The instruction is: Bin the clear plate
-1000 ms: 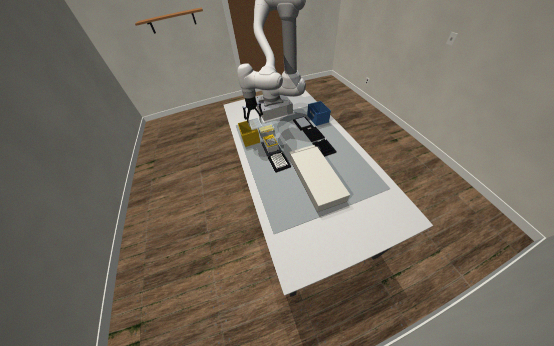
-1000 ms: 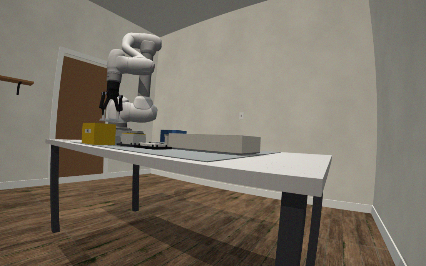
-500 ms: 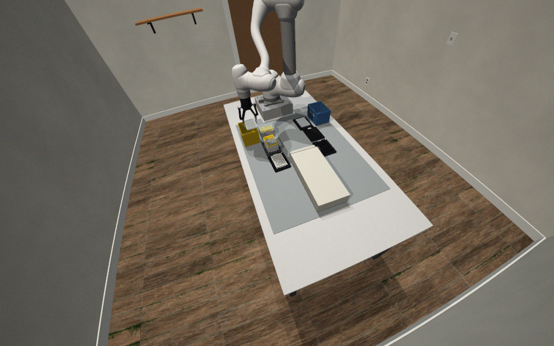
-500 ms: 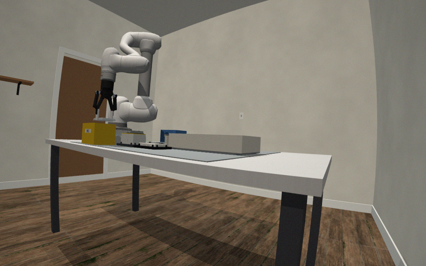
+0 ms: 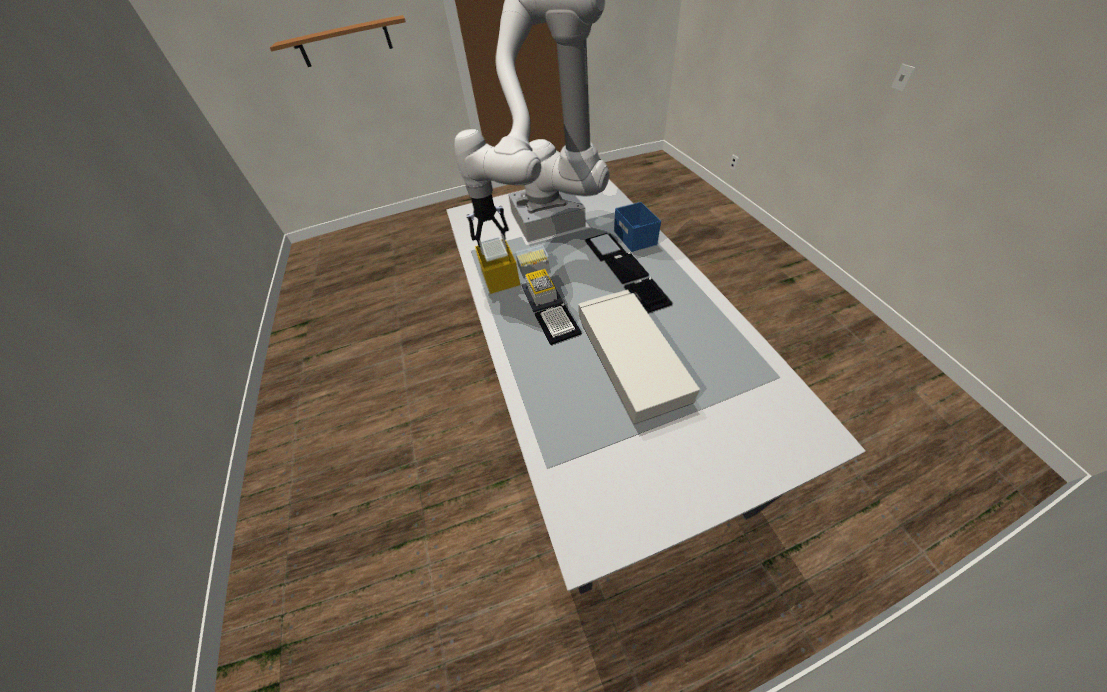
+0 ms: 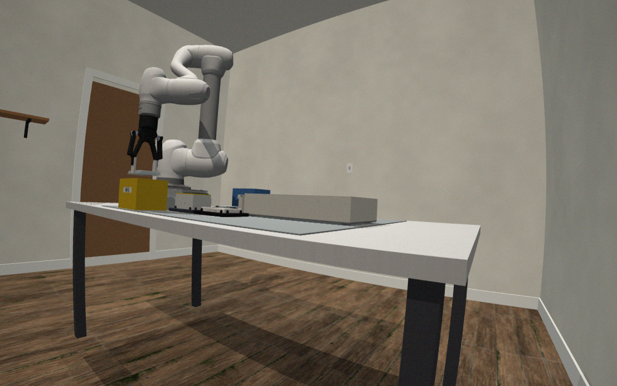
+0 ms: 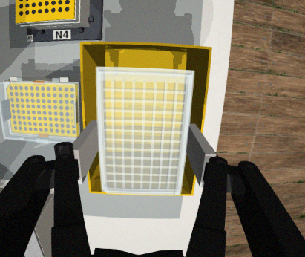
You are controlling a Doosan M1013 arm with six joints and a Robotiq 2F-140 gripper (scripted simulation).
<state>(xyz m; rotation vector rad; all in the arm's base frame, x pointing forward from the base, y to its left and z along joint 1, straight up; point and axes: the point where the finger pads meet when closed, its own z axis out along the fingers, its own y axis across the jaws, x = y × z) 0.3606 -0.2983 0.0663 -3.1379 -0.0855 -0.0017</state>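
1. The gripper [image 7: 142, 150] grasps the clear plate [image 7: 145, 131], with one grey pad [image 7: 86, 147] pressed against each long side of it.
2. The plate hangs level over the open mouth of the yellow bin W1 [image 7: 205, 81]; in the wrist view nearly all of its outline falls inside the bin's rim.
3. In the exterior view the plate [image 6: 141, 172] sits just above the bin [image 6: 142, 193], apart from its top edge, though the gap is small and hard to judge.
4. The bin stands upright near the bench [image 5: 712, 481] edge, by the arm's base.
5. Beside the bin lie a clear-framed yellow tip rack [image 7: 41, 110] and, farther on, a yellow rack in the nest labelled N4 [image 7: 62, 34].
6. Across the grey mat [image 5: 574, 395] are three black nests [image 5: 627, 268], a blue bin [image 5: 636, 225] and a long cream box [image 5: 639, 354].
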